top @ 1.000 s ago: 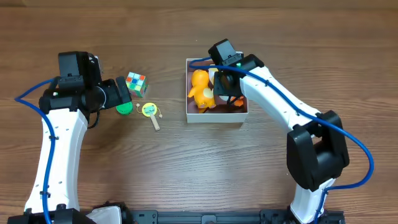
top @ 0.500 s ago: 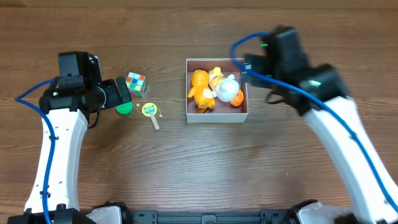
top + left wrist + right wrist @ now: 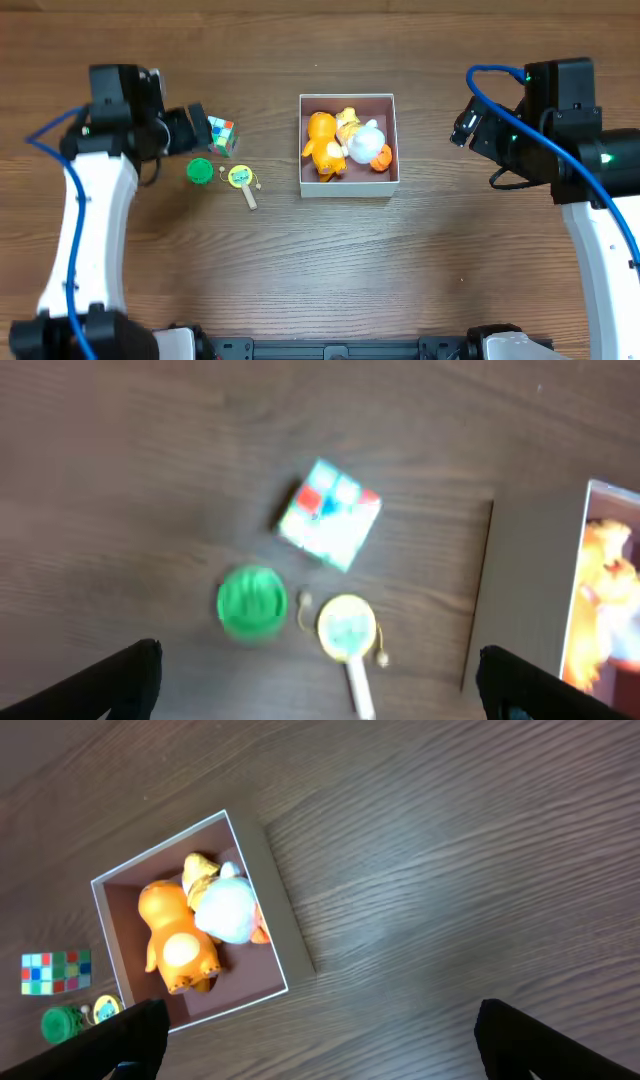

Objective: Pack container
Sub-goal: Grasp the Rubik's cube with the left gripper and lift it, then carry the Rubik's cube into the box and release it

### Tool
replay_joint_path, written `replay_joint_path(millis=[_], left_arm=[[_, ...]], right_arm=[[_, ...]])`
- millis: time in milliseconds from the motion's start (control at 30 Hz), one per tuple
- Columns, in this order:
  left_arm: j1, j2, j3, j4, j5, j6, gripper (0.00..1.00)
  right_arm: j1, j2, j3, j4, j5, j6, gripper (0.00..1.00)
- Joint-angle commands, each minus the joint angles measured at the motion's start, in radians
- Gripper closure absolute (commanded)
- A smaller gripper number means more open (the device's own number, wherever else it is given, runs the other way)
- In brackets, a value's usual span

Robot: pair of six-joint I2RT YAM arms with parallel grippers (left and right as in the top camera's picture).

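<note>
The left gripper [image 3: 195,130], spread wide and empty, is nearest the puzzle cube [image 3: 221,134], just at its 3 o'clock, with the container [image 3: 345,190] farther that way; the right gripper [image 3: 470,128] likewise gapes empty.

The left gripper [image 3: 197,130] sits at nine o'clock, pointing toward three, with its fingers spread wide. The right gripper [image 3: 468,125] sits at three o'clock, pointing toward nine, with its fingers also apart.

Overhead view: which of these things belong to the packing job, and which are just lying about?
Job: container, with orange toy and white toy inside; probably waiting to go in: colour cube, green disc, yellow rattle drum.
Just there: wooden table, blue cable.
</note>
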Motion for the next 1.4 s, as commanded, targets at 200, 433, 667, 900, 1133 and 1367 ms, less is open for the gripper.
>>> replay_joint_path(millis=[200, 433, 667, 900, 1133, 1367], left_arm=[[-0.102, 0.478, 0.416, -0.064, -0.111, 0.301, 0.09], [-0.174, 0.623, 0.419, 0.006, -0.234, 0.251, 0.03], [-0.172, 0.695, 0.418, -0.012, -0.257, 0.175, 0.04], [-0.173, 0.723, 0.417, -0.054, -0.249, 0.175, 0.42], [-0.173, 0.713, 0.440, -0.106, -0.227, 0.172, 0.56], [-0.212, 0.614, 0.818, -0.435, -0.130, 0.083, 0.67]], right_arm=[[-0.001, -0.010, 0.015, 0.005, -0.010, 0.005, 0.00], [-0.001, -0.009, 0.015, 0.005, -0.010, 0.005, 0.00], [-0.001, -0.009, 0.015, 0.005, -0.010, 0.005, 0.00], [-0.001, -0.009, 0.015, 0.005, -0.010, 0.005, 0.00], [-0.001, -0.009, 0.015, 0.005, -0.010, 0.005, 0.00], [-0.001, -0.009, 0.015, 0.004, -0.010, 0.005, 0.00]])
